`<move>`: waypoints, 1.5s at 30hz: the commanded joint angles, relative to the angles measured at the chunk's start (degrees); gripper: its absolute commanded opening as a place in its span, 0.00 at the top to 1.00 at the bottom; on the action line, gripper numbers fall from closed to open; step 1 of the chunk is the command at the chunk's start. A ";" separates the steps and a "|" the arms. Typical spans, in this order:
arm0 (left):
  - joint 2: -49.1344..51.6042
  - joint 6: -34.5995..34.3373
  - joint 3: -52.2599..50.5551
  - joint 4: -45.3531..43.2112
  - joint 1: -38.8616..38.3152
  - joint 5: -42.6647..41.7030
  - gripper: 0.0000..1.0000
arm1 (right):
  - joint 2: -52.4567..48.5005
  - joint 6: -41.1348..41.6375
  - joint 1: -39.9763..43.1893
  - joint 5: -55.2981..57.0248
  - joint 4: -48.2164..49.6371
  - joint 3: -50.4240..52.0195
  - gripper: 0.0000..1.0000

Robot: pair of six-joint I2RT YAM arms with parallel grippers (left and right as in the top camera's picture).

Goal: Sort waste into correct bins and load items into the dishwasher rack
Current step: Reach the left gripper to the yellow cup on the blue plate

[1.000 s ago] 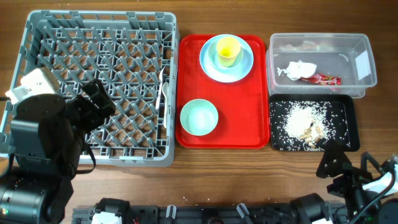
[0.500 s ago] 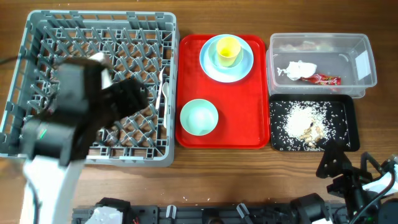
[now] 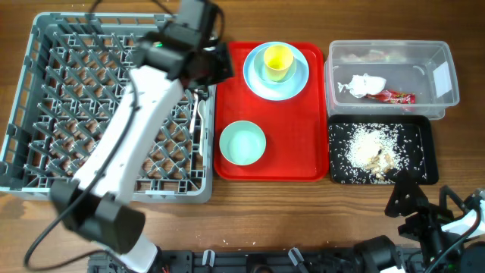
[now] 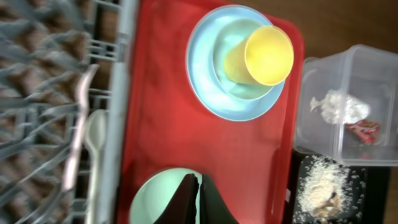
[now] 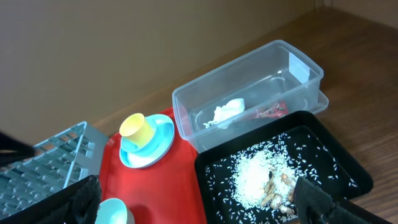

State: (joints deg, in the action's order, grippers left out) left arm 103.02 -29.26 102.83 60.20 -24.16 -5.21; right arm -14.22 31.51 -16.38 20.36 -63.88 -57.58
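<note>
The left arm reaches diagonally over the dishwasher rack (image 3: pixel 45 45) to its right rim, left pincer (image 4: pixel 199 190) pressed together and empty by the red tray's (image 3: pixel 303 163) corner. Bare tray separates bowl (image 3: pixel 242 142) from plate (image 3: pixel 298 82). The right pincer (image 5: pixel 199 208) hangs spread at the counter's (image 3: pixel 265 220) front edge.

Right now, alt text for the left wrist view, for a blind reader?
The left claw, shut, hangs over a mint bowl on the red tray. A yellow cup sits in a second bowl on a blue plate; fork and spoon lie in the rack.
</note>
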 commanded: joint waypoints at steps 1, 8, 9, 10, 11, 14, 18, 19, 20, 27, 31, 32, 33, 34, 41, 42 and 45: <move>8.46 0.70 0.42 -7.02 -5.33 0.37 0.96 | 0.57 0.59 0.28 -0.70 0.09 -0.09 0.00; 23.65 -3.41 0.42 -18.75 -13.42 4.24 0.96 | 0.57 0.59 0.28 -0.70 0.09 -0.09 0.00; 24.35 -4.44 0.39 -19.30 -13.60 4.59 0.96 | 0.57 0.59 0.28 -0.70 0.09 -0.09 0.00; 24.63 -4.68 0.35 -19.37 -13.60 4.94 0.96 | 0.57 0.57 0.28 -0.70 0.09 -0.09 0.00; 24.96 -4.70 0.35 -19.37 -13.60 5.03 0.96 | 0.57 0.59 0.28 -0.70 0.09 -0.09 0.00; 26.38 -4.74 0.31 -19.47 -13.60 5.11 0.96 | 0.57 0.57 0.28 -0.70 0.09 -0.09 0.00; 28.37 -7.28 0.26 -19.76 -13.60 6.95 0.96 | 0.57 0.57 0.28 -0.70 0.09 -0.09 0.00; 28.39 -7.26 0.26 -19.76 -13.60 7.56 0.96 | 0.57 0.57 0.28 -0.70 0.09 -0.09 0.00; 28.41 -7.26 0.26 -19.74 -13.60 8.31 0.96 | 0.57 0.59 0.28 -0.70 0.09 -0.09 0.01; 27.76 -7.28 0.28 -16.59 -13.46 7.85 0.96 | 0.57 0.59 0.28 -0.70 0.09 -0.09 0.00; 23.63 -7.32 0.28 -19.10 -13.44 7.85 0.96 | 0.57 0.57 0.28 -0.70 0.09 -0.09 0.00; 23.61 -7.26 0.28 -19.78 -13.46 7.93 0.96 | 0.57 0.59 0.28 -0.70 0.09 -0.09 0.00; 23.85 -7.26 0.26 -20.00 -13.49 8.41 0.96 | 0.57 0.59 0.28 -0.70 0.09 -0.09 0.00; 24.55 -7.26 0.26 -20.26 -13.57 9.29 0.96 | 0.57 0.59 0.28 -0.70 0.09 -0.09 0.00; 28.70 -6.99 0.26 -21.62 -13.53 10.47 0.96 | 0.57 0.57 0.28 -0.70 0.09 -0.09 0.00; 28.65 -7.02 0.26 -21.14 -13.49 10.47 0.96 | 0.57 0.57 0.28 -0.70 0.09 -0.09 0.00; 28.68 -7.04 0.26 -18.03 -13.49 10.43 0.96 | 0.57 0.57 0.28 -0.70 0.09 -0.09 0.00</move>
State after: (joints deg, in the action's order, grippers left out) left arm 130.56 -35.92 102.94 40.21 -37.87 4.27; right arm -14.22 31.51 -16.38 20.36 -63.88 -57.58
